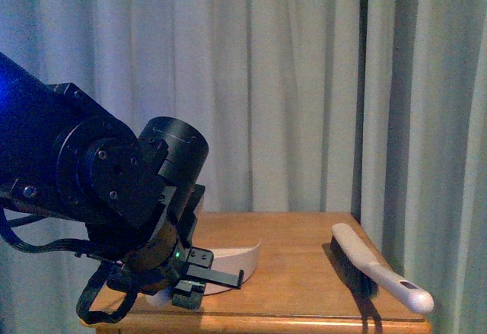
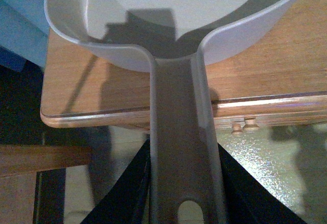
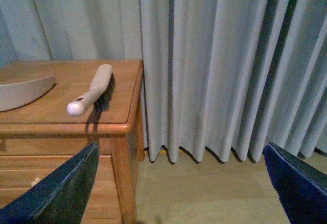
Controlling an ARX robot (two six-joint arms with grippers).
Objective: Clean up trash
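1. Two grippers show: our left gripper (image 2: 184,188) is clamped on the handle of the white dustpan (image 2: 122,53), at the front-left corner of the table (image 1: 297,243).
2. Our right gripper (image 3: 181,168) hangs spread wide past the table's right edge.
3. We see a brush (image 1: 378,265) lying along that edge.
4. We cannot tell where the trash lies.

Faces pale grey-blue curtains (image 1: 266,83) hanging in long vertical folds from 9 through 12 to 3 o'clock, with a dark slit between two panels at about 1 o'clock. Takes in a honey-coloured wooden cabinet (image 1: 297,273) at 6 o'clock, glossy on top and round-edged, with slatted drawer fronts (image 3: 51,173) and small round knobs (image 2: 245,127) below. Ends in a pale beige floor (image 3: 204,193) under the curtain hems, beside the cabinet's leg, in dim, bluish light.
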